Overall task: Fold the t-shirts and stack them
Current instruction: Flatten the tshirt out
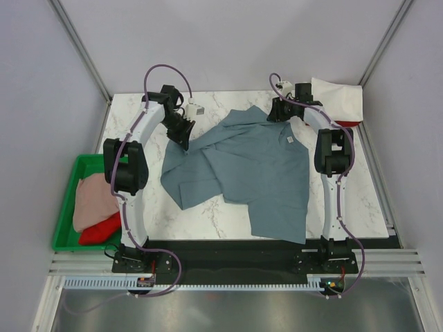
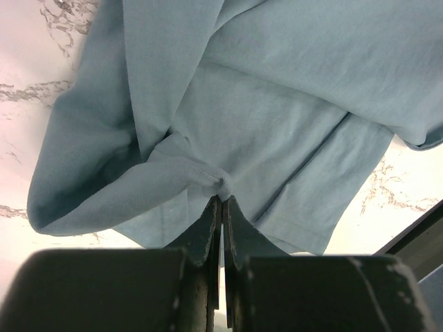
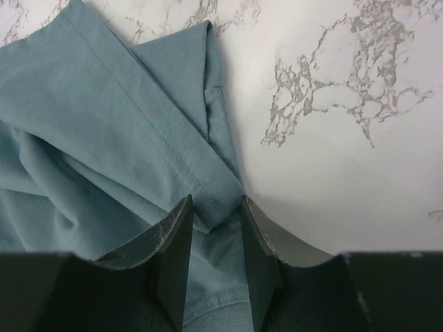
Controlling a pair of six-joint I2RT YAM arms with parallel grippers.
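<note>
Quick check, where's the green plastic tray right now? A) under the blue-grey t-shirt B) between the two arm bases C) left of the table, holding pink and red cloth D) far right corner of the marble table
C: the green plastic tray sits off the marble table's left edge, with pale pink cloth and red cloth in it.

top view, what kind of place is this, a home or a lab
Most likely a lab test cell: plain panel walls on a metal frame, a marble-pattern table with two bolted arms, a blue-grey t-shirt and a green tray of shirts.
</note>
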